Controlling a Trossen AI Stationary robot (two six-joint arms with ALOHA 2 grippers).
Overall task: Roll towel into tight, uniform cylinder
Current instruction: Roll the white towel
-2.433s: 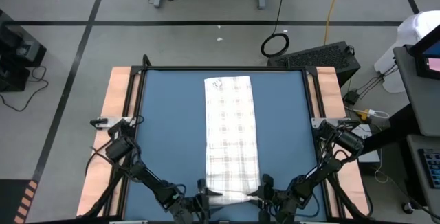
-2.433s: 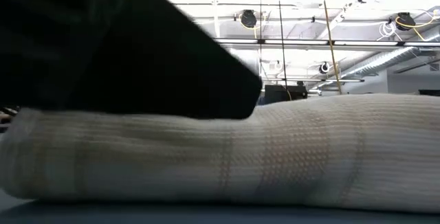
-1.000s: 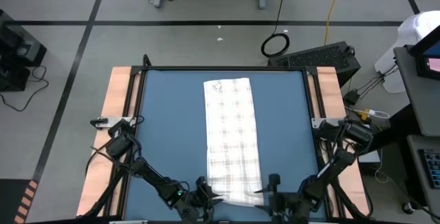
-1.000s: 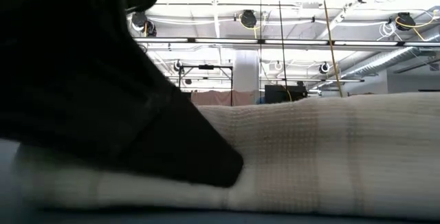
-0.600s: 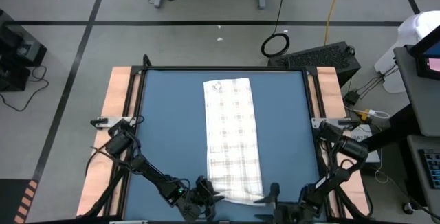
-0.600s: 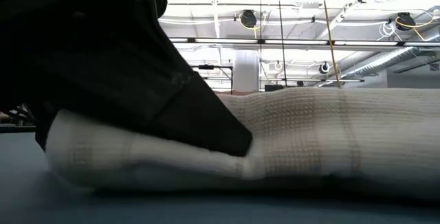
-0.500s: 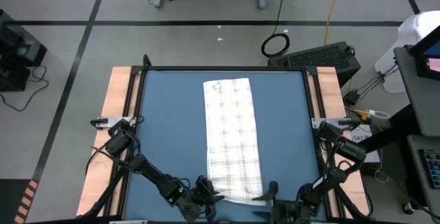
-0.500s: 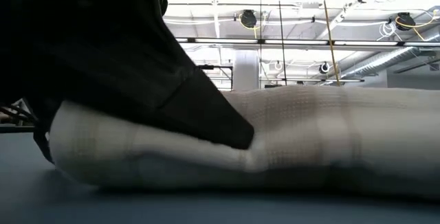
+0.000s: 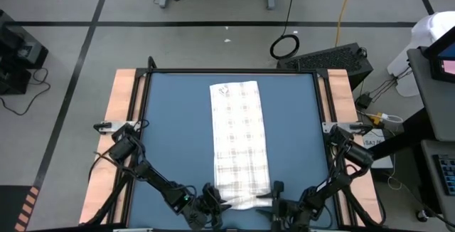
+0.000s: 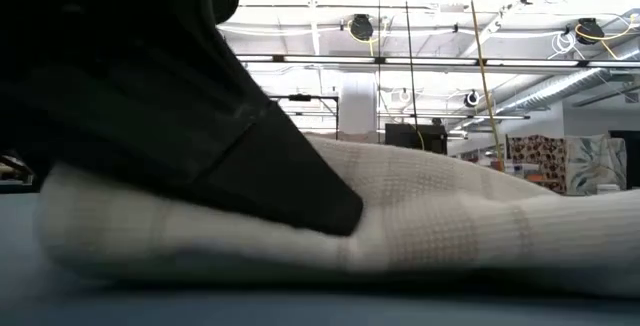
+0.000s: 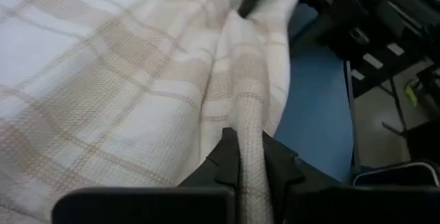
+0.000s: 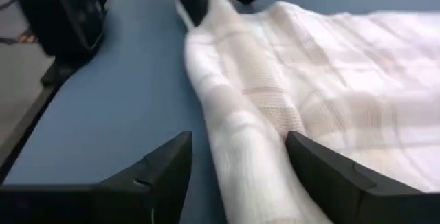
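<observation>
The white checked towel (image 9: 238,139) lies lengthwise down the middle of the blue mat (image 9: 178,132). Its far end is flat and its near end (image 10: 450,216) is bunched into a low roll. My left gripper (image 9: 219,205) is at the roll's left end, shut on the cloth (image 11: 253,172). My right gripper (image 9: 272,202) is at the roll's right end and open. In the right wrist view its fingers (image 12: 240,162) stand on either side of the rolled edge (image 12: 240,124). My left gripper pinches a raised fold of the towel's rolled near edge (image 11: 249,138) between its two fingers, several layers thick. The fingers come slanting down from the table's near left, along the roll. The fold stands up between them, while the rest of the towel lies on the mat. My right gripper: I cannot tell whether its open fingers touch the roll.
Bare blue mat lies on both sides of the towel. Wooden strips (image 9: 122,118) run along the mat's left and right edges. A black case (image 9: 334,58) and a coiled cable (image 9: 284,45) lie on the floor beyond the far edge.
My right gripper has come down and a little toward the table's left, still open, and now straddles the right end of the towel's roll. My left gripper has come down and shut on the cloth. The right part of the near roll has sunk lower.
</observation>
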